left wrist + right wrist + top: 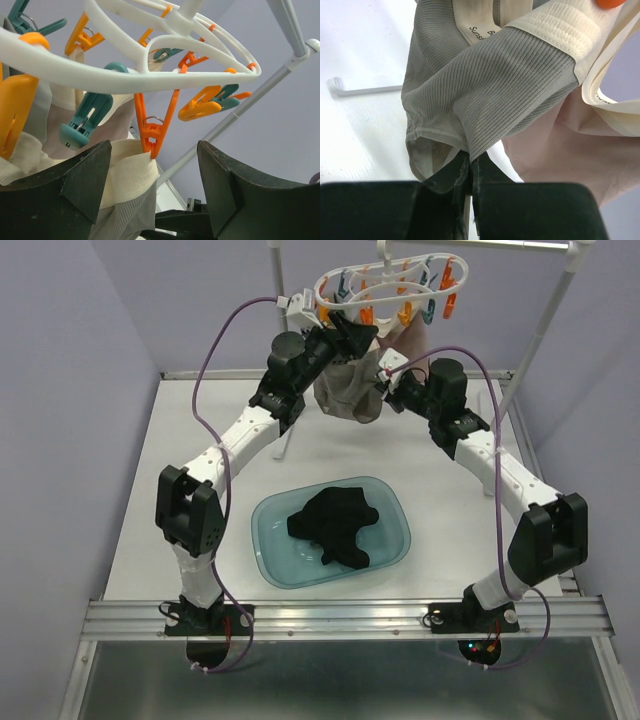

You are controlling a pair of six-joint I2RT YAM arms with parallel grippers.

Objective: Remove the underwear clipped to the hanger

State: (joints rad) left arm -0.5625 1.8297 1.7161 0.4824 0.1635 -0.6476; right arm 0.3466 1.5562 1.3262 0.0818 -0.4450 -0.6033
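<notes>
The white oval hanger [390, 285] hangs from the rack with orange and teal clothespins. A grey ribbed underwear [345, 390] with a cream waistband dangles from it, and a pale pink one [412, 340] hangs behind. My left gripper [155, 170] is open just under the ring [150, 75], its fingers either side of an orange clothespin [156, 127] that pinches the cream waistband [130, 175]. My right gripper [470, 162] is shut on the lower hem of the grey underwear [490, 85], beside the pink cloth [570, 145]. A black underwear [335, 525] lies in the basin.
The translucent teal basin [268, 540] sits mid-table between the arms. White rack poles [545, 330] rise at the back right and back left [277, 270], with a foot bar [365, 90] on the table below the garments. Purple cables loop over both arms.
</notes>
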